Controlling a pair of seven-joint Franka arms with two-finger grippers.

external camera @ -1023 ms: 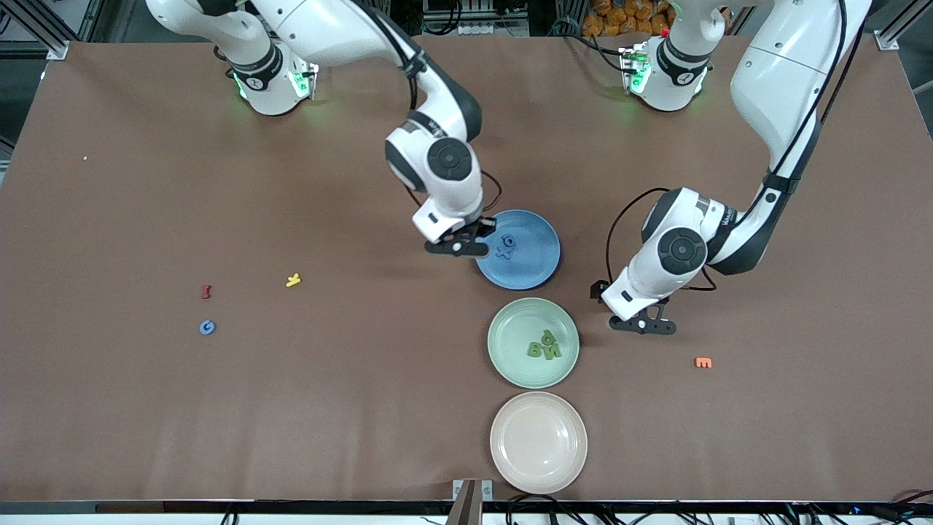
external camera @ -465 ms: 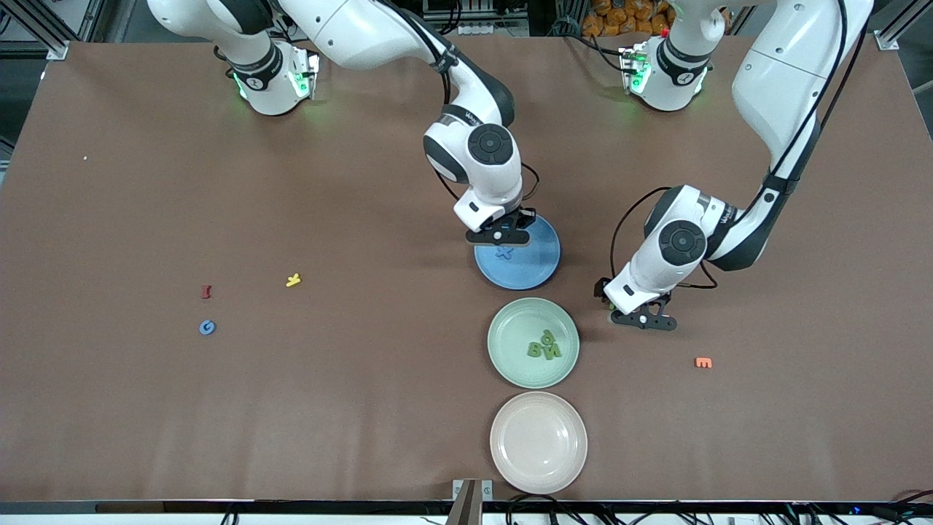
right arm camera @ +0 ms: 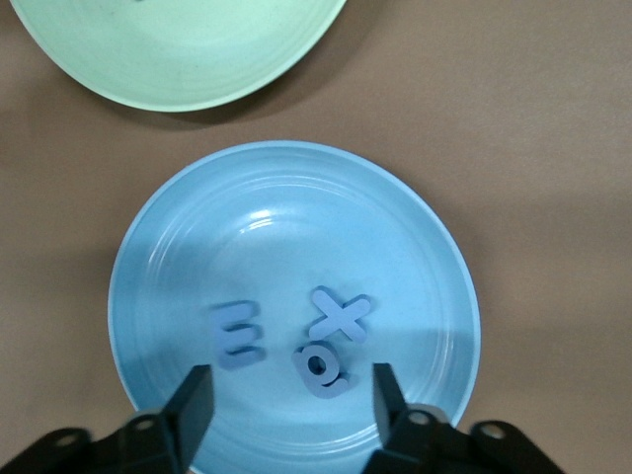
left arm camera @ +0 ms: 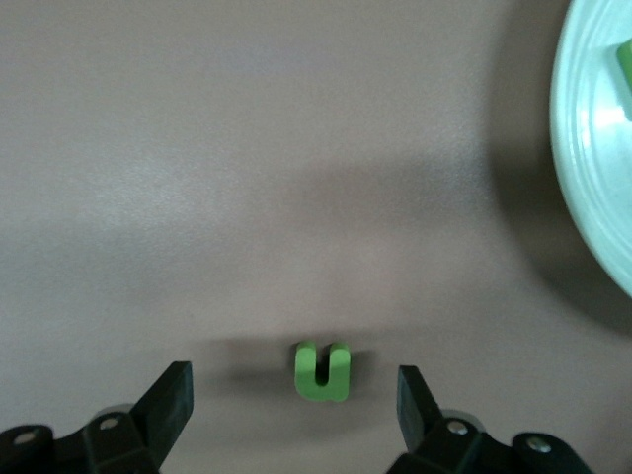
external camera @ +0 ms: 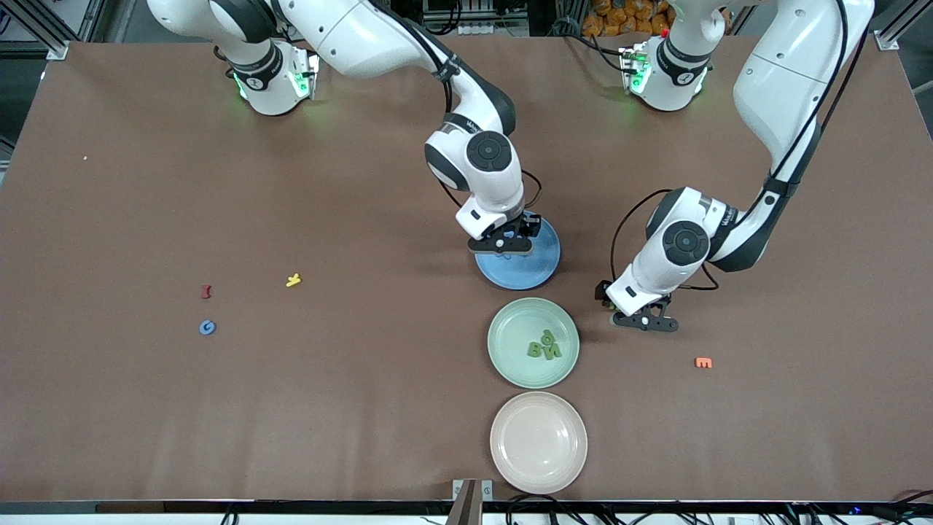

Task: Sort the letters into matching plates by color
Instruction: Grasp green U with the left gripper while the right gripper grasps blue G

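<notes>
While both jaws stand apart, blue plate (right arm camera: 148,257) holds three blue letters (right arm camera: 318,367), green plate (external camera: 510,328) three.

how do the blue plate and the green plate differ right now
The blue plate holds three blue letters, an E, an X and an "a"; the green plate holds a cluster of green letters. The right tool is over the blue plate; nothing is over the green plate. Both are round, shallow and similar in size.

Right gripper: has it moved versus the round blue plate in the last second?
Yes. The right gripper moved from beside the round blue plate's rim to over it, toward the left arm's end.
</notes>
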